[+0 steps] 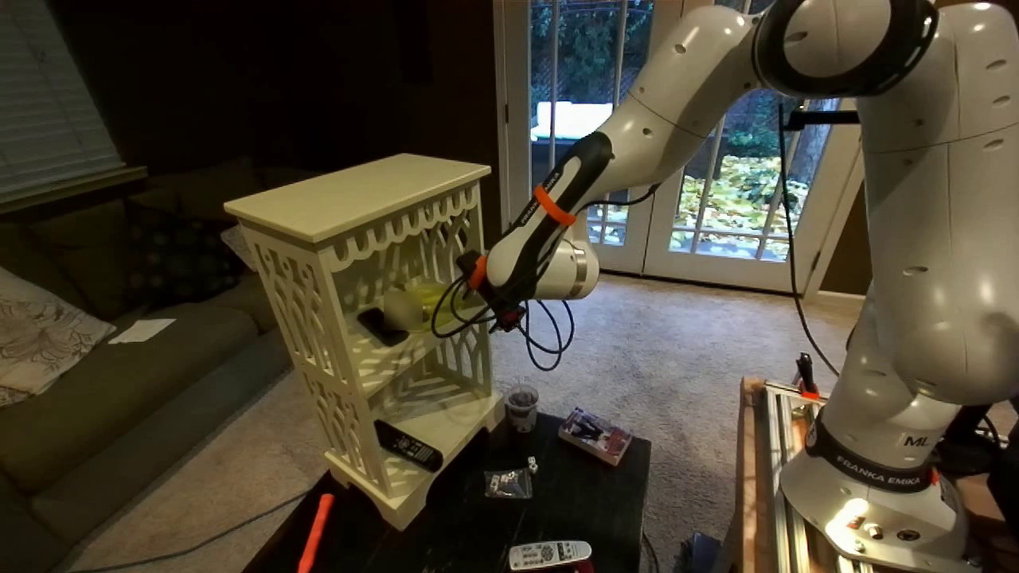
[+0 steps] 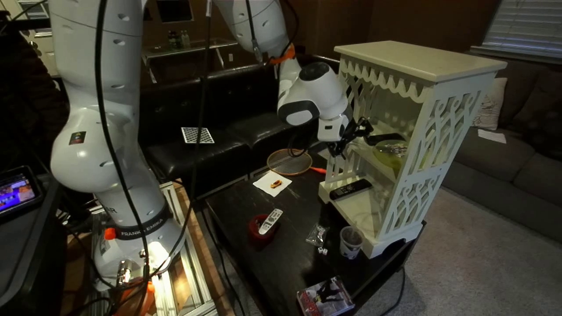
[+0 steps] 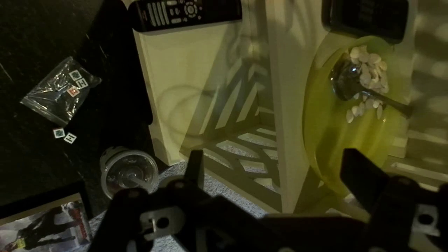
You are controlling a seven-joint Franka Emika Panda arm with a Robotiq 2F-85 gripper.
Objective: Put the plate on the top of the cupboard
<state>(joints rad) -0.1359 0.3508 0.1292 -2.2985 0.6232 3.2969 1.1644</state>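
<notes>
on a black worktop, the cream lattice-sided cupboard is faced by the claw, its fingers spread wide. near and ahead of the claw, on the upper shelf, the yellow-green plate is laden with whitish pieces and a metal spoon.

The room is dim, its walls dark, its carpet pale grey. Daylight and foliage show through glass doors. In an exterior view, a glossy black couch stands beyond the low black bench. In both exterior views, a sofa sits below blinds; pale cushions rest on it.
</notes>
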